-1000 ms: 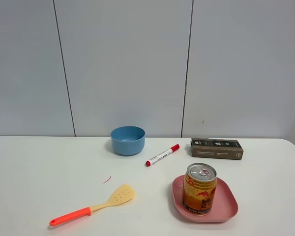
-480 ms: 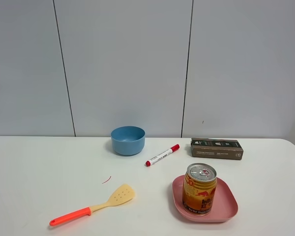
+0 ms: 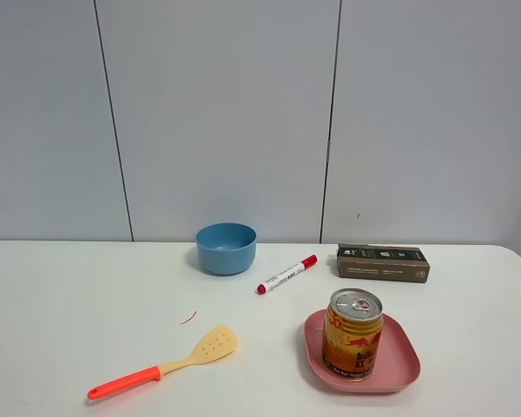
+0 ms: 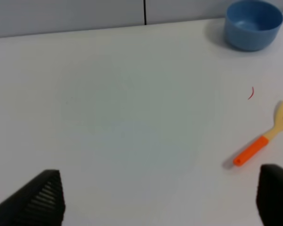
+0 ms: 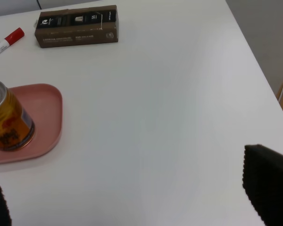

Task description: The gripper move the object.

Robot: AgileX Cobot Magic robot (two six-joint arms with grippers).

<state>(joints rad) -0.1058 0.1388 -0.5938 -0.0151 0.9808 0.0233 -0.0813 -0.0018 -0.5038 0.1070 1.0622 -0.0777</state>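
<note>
Nothing is being gripped yet: the can (image 3: 352, 335) is being left upright on the pink plate (image 3: 401, 358) at five o'clock, both grippers' fingers spread wide.

A can (image 3: 352, 334) stands upright on a plate (image 3: 399, 365) at the table's (image 3: 69, 304) front right. Behind the plate lies a box (image 3: 382, 262). A marker (image 3: 286, 274) lies between the box and a bowl (image 3: 226, 248). A spatula (image 3: 163, 361) lies front left.
</note>
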